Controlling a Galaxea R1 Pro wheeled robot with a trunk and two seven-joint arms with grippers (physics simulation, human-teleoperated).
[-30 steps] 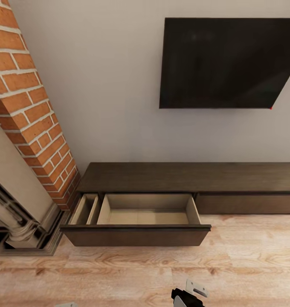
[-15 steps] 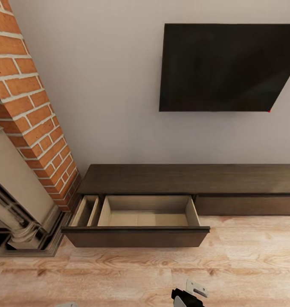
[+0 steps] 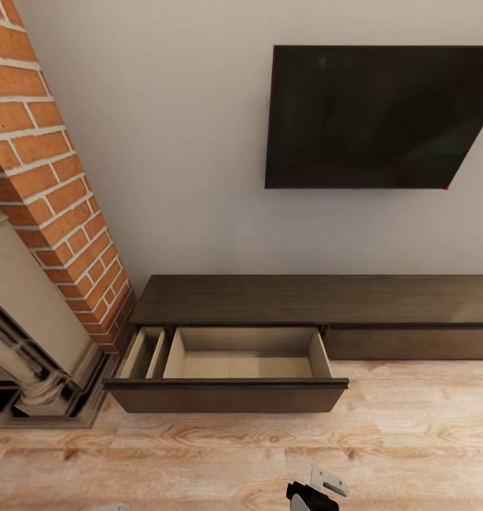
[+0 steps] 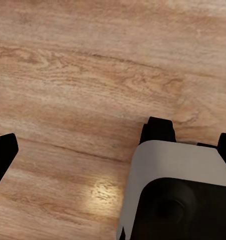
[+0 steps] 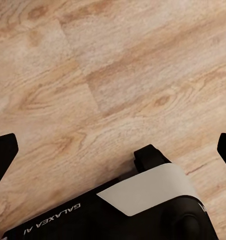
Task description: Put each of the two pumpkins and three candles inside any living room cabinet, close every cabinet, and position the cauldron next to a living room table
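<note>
From the head view, the cabinet (image 3: 319, 301) stands along the wall beneath a dark television (image 3: 376, 117), its left drawer (image 3: 245, 355) pulled out and bare inside, brick fireplace (image 3: 50, 213) to its left. In the left wrist view, the left claw (image 4: 113, 150) spreads wide over wooden floor (image 4: 83, 75), holding nothing. In the right wrist view, the right claw (image 5: 113, 147) gapes likewise, empty. The drawer is probably best left open until it is filled, with approaches squared to its front.
</note>
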